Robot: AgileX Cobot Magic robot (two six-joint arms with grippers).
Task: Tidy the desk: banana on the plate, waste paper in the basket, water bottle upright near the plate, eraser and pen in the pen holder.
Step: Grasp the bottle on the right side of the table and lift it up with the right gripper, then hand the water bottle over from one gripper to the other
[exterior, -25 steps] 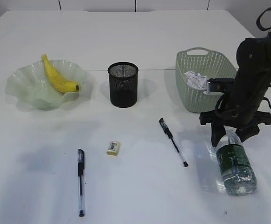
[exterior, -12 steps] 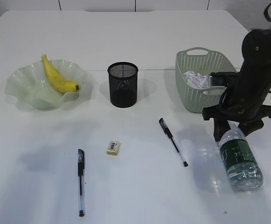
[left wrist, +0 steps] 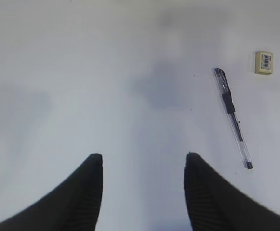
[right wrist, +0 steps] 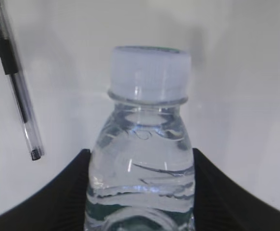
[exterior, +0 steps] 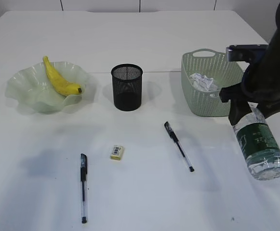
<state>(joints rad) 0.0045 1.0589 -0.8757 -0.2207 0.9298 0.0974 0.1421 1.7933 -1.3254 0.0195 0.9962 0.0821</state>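
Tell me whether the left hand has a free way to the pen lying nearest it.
Probably yes. The left hand is open and holds nothing, and the pen lies flat on bare table off to one side, with only the eraser beyond it.

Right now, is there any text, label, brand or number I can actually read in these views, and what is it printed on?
No text can be read.
eraser: barcode sticker, digits too small to read.
water bottle, held in the right end effector: dark green label with pale print, blurred.
Pens, pen holder, basket, plate: no markings visible.
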